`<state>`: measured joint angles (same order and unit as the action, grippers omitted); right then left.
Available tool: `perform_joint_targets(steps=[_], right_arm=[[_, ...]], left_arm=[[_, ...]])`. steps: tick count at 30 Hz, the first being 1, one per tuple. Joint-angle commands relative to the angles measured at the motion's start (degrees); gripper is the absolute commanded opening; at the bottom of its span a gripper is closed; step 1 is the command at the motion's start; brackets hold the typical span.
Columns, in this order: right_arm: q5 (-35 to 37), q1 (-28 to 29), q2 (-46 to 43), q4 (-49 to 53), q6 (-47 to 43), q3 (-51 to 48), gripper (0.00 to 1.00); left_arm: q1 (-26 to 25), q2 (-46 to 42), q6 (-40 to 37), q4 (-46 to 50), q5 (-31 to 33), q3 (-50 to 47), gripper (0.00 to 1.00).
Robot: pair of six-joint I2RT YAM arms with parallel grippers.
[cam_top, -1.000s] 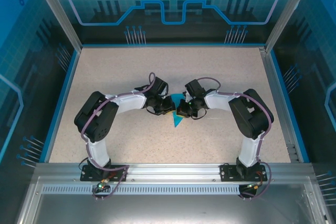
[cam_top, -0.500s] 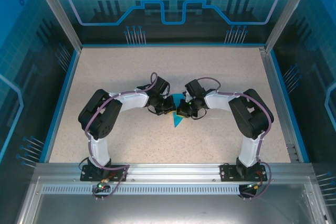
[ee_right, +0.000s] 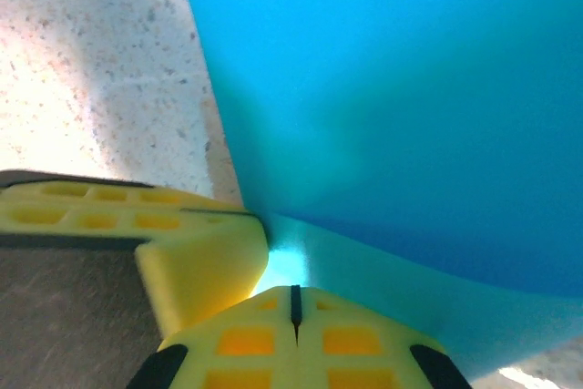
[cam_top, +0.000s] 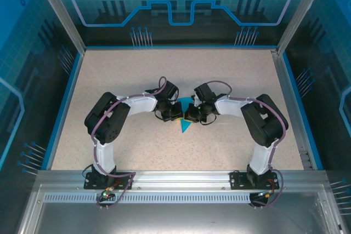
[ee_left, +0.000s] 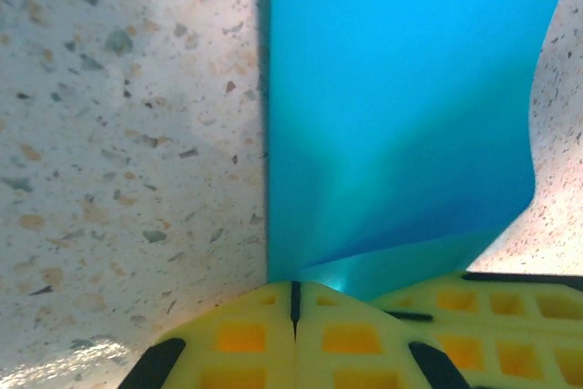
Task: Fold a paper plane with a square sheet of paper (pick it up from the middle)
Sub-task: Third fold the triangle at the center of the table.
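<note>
Paper (cam_top: 186,127), long axis near–far, sits between left gripper (ee_left: 293,296) and right gripper (ee_right: 293,302), each pinching it, equally close.

Overhead view: even, bright light, sharp focus, faint soft shadows on the speckled tabletop (cam_top: 164,75). Wrist views: folded blue paper (ee_left: 392,88) soft-focused, darkening towards the left gripper's yellow fingertips (ee_left: 237,343); pale glare left of them.

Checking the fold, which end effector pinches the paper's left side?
The left end effector, shut on the blue paper; the right end effector pinches the opposite side.
</note>
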<state>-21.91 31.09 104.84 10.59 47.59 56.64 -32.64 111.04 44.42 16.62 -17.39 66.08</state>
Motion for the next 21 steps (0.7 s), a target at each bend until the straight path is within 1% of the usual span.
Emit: perform_joint_targets(steps=[1,15,18,21], right_arm=[[-0.4,-0.5,-3.6,-1.0,-2.5,-0.8,0.00],[-0.5,-4.5,-0.9,-3.6,-6.1,-5.4,0.00],[-0.8,-5.5,-0.5,-2.6,-5.9,-4.3,0.00],[-0.6,-5.5,-1.9,-0.7,-6.6,-2.3,0.00]], left_arm=[[-0.6,2.1,-1.9,4.9,3.1,1.1,0.03],[-1.2,3.7,-2.7,8.1,6.1,2.6,0.01],[-1.3,3.8,-3.2,9.2,7.2,2.8,0.01],[-1.4,3.8,-3.6,10.2,8.2,3.0,0.01]])
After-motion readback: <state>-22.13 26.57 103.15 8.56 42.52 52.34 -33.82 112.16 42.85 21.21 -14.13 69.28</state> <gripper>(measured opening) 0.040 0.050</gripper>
